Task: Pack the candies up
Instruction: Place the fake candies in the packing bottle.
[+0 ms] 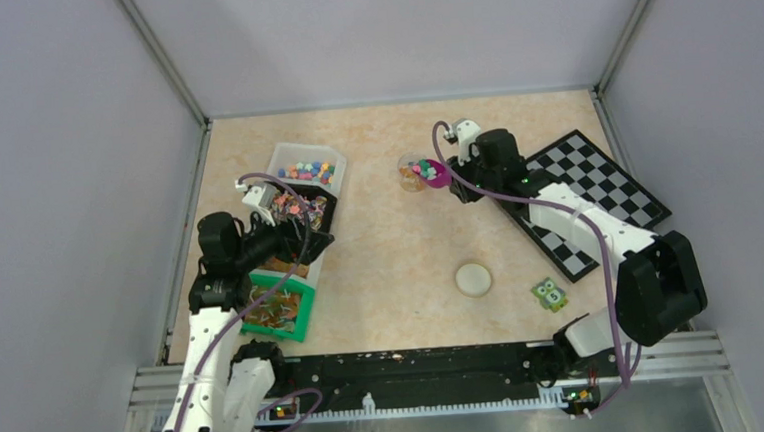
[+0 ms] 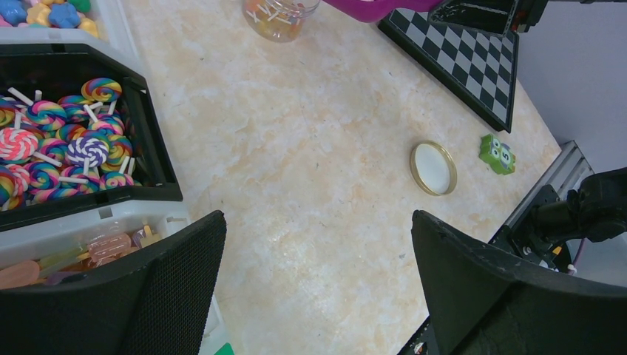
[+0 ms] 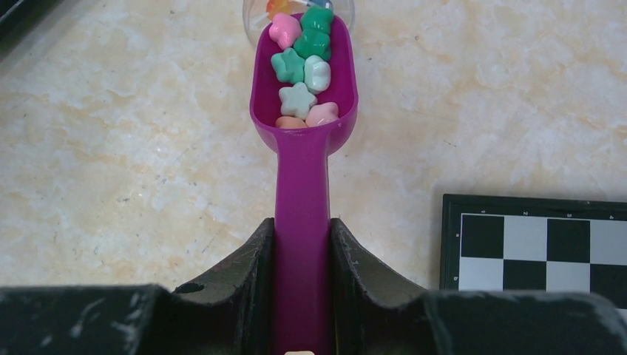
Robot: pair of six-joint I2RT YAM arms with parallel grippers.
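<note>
Holding scoop: R gripper (image 3: 302, 225) pinches the handle of the magenta scoop (image 3: 303, 166), one finger pressed on each side.
Scoop load: candies (image 3: 298, 70) lie heaped in the bowl — green, pink and orange, star and flower shapes.
Jar: clear jar (image 1: 413, 171) stands on the table (image 1: 390, 246) at the far middle. The scoop's tip reaches over its rim. A few coloured pieces show inside.
White bin: white bin (image 1: 330, 169) at far left, w/ more multicoloured candies in it.
L gripper: L gripper (image 2: 316, 222) has its fingers spread wide w/ nothing between them. It hangs above the table by the bins' right edge.
Black bin: black bin (image 2: 151, 140) sits just nearer than the white one, full of swirl lollipops (image 2: 74, 140) w/ white sticks.
Green bin: green bin (image 1: 307, 309) is nearest in the row. Its contents are orange-brown pieces w/ pale sticks.
Lid: round cream lid (image 1: 473, 279) lies flat near the table's middle, well apart from the jar.
Owl block: green owl block (image 1: 549, 293) lies just right of the lid.
Chessboard: chessboard (image 1: 601, 178) lies flat on the right side — part of it under the R arm.
</note>
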